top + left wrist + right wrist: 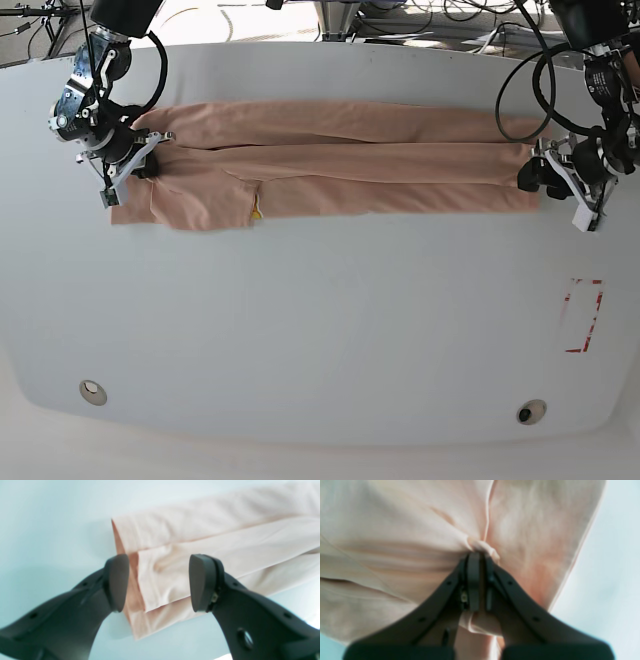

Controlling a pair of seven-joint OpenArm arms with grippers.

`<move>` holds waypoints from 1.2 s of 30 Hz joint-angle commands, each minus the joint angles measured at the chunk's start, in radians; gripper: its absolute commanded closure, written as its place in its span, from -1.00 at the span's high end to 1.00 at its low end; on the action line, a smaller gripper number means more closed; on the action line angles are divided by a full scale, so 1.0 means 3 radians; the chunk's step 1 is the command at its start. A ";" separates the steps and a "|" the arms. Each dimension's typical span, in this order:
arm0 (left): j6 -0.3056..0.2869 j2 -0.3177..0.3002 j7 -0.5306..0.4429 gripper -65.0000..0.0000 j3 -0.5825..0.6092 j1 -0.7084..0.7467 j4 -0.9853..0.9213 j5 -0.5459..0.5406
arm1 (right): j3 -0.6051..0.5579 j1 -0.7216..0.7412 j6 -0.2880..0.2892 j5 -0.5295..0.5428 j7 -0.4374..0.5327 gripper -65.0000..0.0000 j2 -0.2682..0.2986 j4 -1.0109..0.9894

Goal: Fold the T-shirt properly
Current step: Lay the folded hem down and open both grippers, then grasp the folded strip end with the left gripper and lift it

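Left wrist view: the left gripper [158, 582] hangs over a pale blue-white table [50, 525] with its two dark fingers spread wide and nothing between them; below lies the end of a salmon-pink T-shirt [212, 540], folded lengthwise into layered bands, its squared end just beside the left-hand pad [116, 582]; the other pad [200, 582] sits over the lower fold edge; whether either pad touches the cloth cannot be told.

Right wrist view: the picture is soft and blurred; the right gripper [480, 562] is clenched, its pads pressed together on a small bunched pinch of the T-shirt [395, 542]; creases run out from that pinch; the pink cloth fills most of the picture, and a strip of pale table [617, 580] shows on the right.

Base view: the T-shirt [340, 160] lies as a long narrow strip across the far part of the white table [320, 330], folded lengthwise; a small yellow mark [257, 213] peeks out at its near edge, left of centre; the right gripper [140, 160] holds the strip's left end; the left gripper [535, 175], released, is at the right end; a red-outlined rectangle [583, 315] is marked on the table, well apart from the cloth; two round fittings [93, 391] sit near the front edge.
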 commanded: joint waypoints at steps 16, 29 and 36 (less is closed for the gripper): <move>-0.0065 -0.0134 0.0038 0.12 -0.0450 -0.0028 -0.0819 -0.0372 | 0.0001 0.0027 0.0012 -0.0007 -0.0010 -0.92 0.0040 0.0042; -0.0269 -0.0144 -0.0161 0.12 -0.0026 -0.0115 -0.1285 -0.0362 | 0.0001 0.0016 0.0012 -0.0002 -0.0010 -0.92 0.0040 0.0093; -0.0269 -0.0134 -0.0161 0.11 0.0230 -0.0110 -0.1280 -0.0362 | 0.0001 0.0022 0.0012 -0.0002 -0.0015 -0.92 0.0040 0.0139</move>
